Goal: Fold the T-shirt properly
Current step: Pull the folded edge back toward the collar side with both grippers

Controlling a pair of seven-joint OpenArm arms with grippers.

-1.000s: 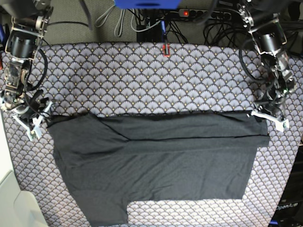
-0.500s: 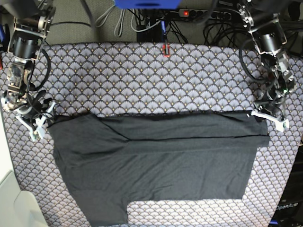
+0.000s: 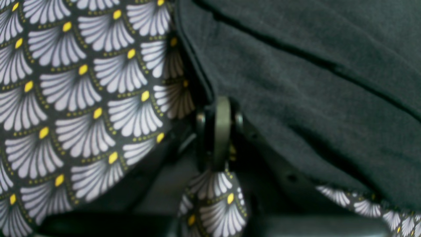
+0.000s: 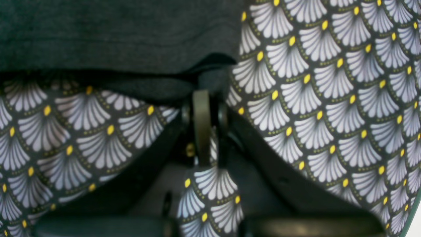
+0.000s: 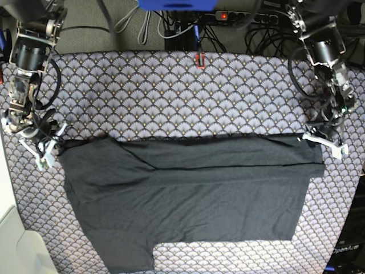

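- The T-shirt [image 5: 188, 200], dark charcoal and plain side up, lies flat on the scallop-patterned cloth [image 5: 171, 91]; its far portion is doubled over, forming a band along the far edge.
- Long axis: the folded edge runs side to side across the base view, from one gripper to the other; the rest of the garment extends toward the near table edge.
- Right gripper [image 5: 45, 149], at the left of the base view, meets the folded band's corner; left gripper [image 5: 322, 141], at the right, meets the opposite corner. Each arm is nearest its own corner, and the shirt lies inward of both.
- Right wrist view: the fingers [image 4: 201, 125] appear pressed together, a lifted lip of dark fabric [image 4: 184, 80] running to their tips, so a pinch on the shirt's edge is likely.
- Left wrist view: the fingers [image 3: 222, 131] likewise look closed at the hem [image 3: 197, 75]; whether fabric lies between them cannot be told for certain.
- Judgement: the coming move depends on both corners travelling together, keeping the edge straight.
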